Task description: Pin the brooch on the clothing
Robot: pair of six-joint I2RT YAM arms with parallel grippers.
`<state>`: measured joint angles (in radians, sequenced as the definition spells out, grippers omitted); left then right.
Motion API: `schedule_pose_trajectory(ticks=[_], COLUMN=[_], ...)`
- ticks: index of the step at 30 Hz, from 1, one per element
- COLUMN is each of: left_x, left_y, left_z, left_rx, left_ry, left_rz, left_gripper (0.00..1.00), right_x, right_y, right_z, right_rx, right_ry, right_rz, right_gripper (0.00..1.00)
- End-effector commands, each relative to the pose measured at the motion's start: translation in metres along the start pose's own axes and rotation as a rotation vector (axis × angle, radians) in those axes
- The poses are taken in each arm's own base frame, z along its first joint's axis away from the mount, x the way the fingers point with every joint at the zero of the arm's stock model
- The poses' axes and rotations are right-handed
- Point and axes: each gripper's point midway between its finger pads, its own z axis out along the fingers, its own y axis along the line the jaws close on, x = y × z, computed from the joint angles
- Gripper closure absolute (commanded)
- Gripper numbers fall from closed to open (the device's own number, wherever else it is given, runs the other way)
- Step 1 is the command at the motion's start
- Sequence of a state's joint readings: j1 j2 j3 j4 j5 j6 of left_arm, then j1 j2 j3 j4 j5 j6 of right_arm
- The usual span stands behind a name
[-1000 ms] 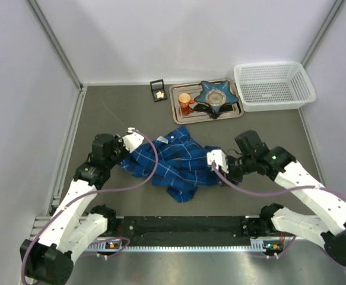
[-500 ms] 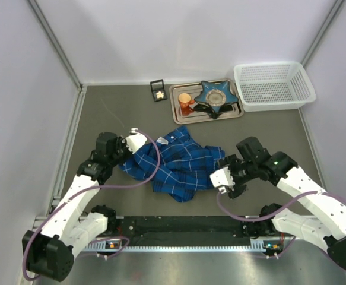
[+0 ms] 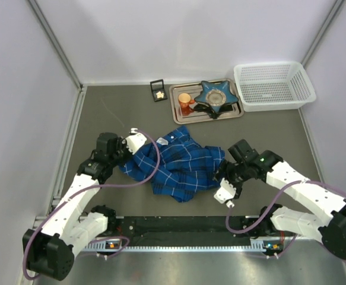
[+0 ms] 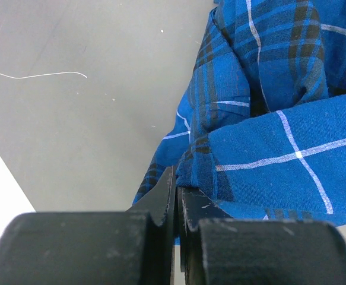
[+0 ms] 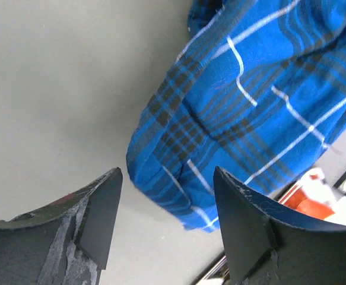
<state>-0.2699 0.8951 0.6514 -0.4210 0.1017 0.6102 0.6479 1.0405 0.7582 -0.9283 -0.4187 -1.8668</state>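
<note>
since a second ago the right gripper point(image 5: 167, 173) has come down at the edge of the crumpled blue and navy plaid fabric shirt point(image 3: 175, 163), its jaws apart and holding nothing. the left gripper point(image 4: 176, 185) is pinched tight on the shirt's left edge. the tiny pale gold brooch point(image 3: 159, 94) lies in a small black box point(image 3: 156, 84) beside the silver metal tray point(image 3: 184, 115), well apart from the shirt.

You have one plaid shirt point(image 3: 175, 166) between left gripper point(image 4: 176, 196) and right gripper point(image 5: 167, 175). Beyond them you have one metal tray point(image 3: 187, 119), one star dish point(image 3: 216, 95), one orange cup point(image 3: 185, 102), one white basket point(image 3: 279, 89) and one black box point(image 3: 158, 91).
</note>
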Motion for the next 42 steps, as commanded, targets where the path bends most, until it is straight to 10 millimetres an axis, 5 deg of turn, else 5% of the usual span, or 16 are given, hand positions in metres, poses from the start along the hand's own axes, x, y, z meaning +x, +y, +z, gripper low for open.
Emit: schedule_pose_trajectory(ticks=[1,2,4,6,9,12,16,17,21,25,31,42], left_x=[-0.014,-0.014,-0.015,-0.016,-0.030,-0.055,-0.133,-0.149,-0.221,-0.292,-0.334,-0.336], left_y=[0.003,0.003,0.010,0.019,0.045,0.082,0.133,0.141,0.194,0.220,0.208,0.180], left_z=[-0.001,0.000,-0.001,-0.004,-0.015,-0.030,-0.059,-0.066,-0.113,-0.189,-0.258,-0.342], left_rx=[0.005,0.005,-0.023,-0.048,-0.099,-0.182,-0.224,-0.229,-0.335,-0.392,-0.354,-0.399], left_ry=[-0.039,-0.037,-0.023,-0.011,-0.037,-0.106,-0.303,-0.347,-0.547,-0.795,-0.925,-1.010], left_rz=[-0.032,-0.035,-0.067,-0.104,-0.202,-0.346,-0.462,-0.466,-0.470,-0.405,-0.259,-0.196], left_gripper=[1.00,1.00,1.00,1.00,1.00,1.00,1.00,1.00,1.00,1.00,1.00,1.00], right_x=[-0.005,-0.003,0.004,0.015,0.031,0.057,0.100,0.114,0.125,0.089,0.018,-0.088], right_y=[-0.016,-0.012,-0.024,-0.044,-0.086,-0.130,-0.173,-0.182,-0.205,-0.222,-0.228,-0.213], right_z=[0.017,0.023,0.024,0.015,-0.024,-0.087,-0.182,-0.222,-0.323,-0.414,-0.495,-0.534], right_rx=[0.025,0.014,0.056,0.137,0.286,0.505,0.850,0.979,1.347,1.593,1.765,1.739], right_ry=[-0.015,-0.009,0.032,0.081,0.135,0.138,0.151,0.169,0.117,0.047,-0.071,-0.191], right_rz=[-0.200,-0.210,-0.206,-0.044,0.274,0.556,0.885,0.938,1.107,1.027,0.840,0.509], right_gripper=[0.39,0.43,0.77,1.00,1.00,1.00,1.00,1.00,1.00,1.00,1.00,1.00])
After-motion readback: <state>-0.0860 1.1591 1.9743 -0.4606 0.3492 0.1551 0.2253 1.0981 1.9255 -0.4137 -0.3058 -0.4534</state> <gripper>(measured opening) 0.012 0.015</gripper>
